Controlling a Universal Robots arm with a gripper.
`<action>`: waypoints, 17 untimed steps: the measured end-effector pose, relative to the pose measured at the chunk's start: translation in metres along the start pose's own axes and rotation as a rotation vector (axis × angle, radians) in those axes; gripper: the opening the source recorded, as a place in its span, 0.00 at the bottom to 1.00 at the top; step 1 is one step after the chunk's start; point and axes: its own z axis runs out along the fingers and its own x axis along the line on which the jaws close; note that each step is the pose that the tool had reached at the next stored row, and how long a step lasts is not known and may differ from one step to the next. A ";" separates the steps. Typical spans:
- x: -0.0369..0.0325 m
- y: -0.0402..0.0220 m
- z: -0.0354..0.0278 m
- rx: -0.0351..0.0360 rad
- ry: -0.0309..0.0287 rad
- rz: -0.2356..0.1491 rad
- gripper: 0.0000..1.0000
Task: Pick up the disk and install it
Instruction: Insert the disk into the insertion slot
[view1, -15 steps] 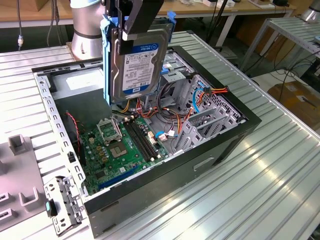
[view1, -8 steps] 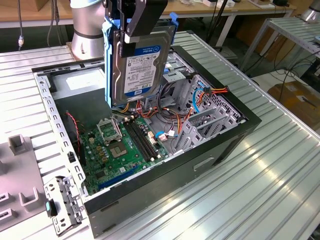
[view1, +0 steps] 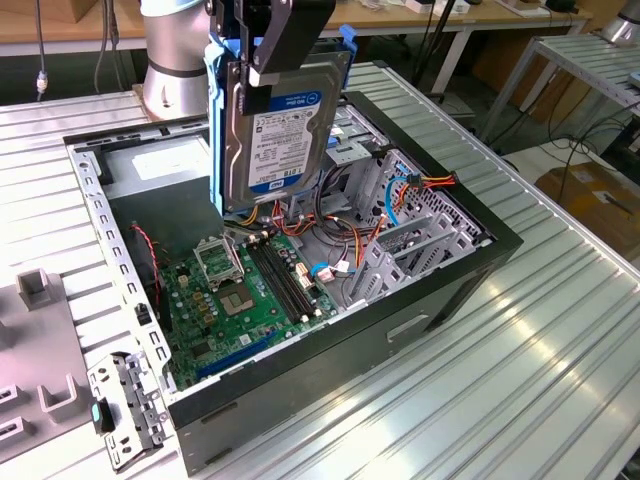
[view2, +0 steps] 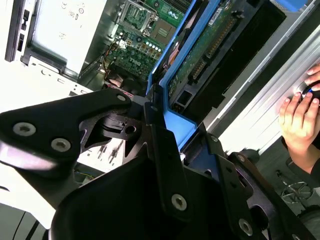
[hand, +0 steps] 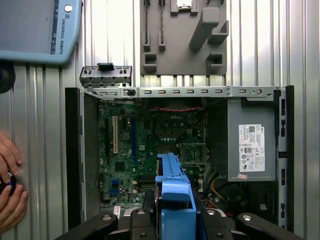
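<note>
Silver-grey metal, framed by a blue plastic rail (view1: 213, 110): the disk (view1: 275, 125) is hanging upright in the exterior view, with its white-and-blue label facing the camera. It is being held in the air above the open computer case (view1: 300, 385), clear of the green motherboard (view1: 230, 300) lying on the case floor. The gripper (view1: 262, 70) is clamping the disk at its upper edge, with its black fingers pressed against the two flat faces. In the first wrist view the rail is appearing edge-on over the motherboard, with the grey power-supply box (hand: 250, 145) in the neighbouring corner of the case. In the second wrist view the disk is showing its circuit-board side. A person's hand (hand: 10, 205) is resting on the ribbed metal table (view1: 520, 380) just beside the case.
</note>
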 end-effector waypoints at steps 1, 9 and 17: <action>0.0005 -0.0001 0.0000 0.0000 0.0001 0.000 0.37; 0.0184 -0.0006 0.0002 0.0000 0.0001 0.000 0.37; 0.0236 -0.0239 0.0004 0.0000 0.0001 0.000 0.37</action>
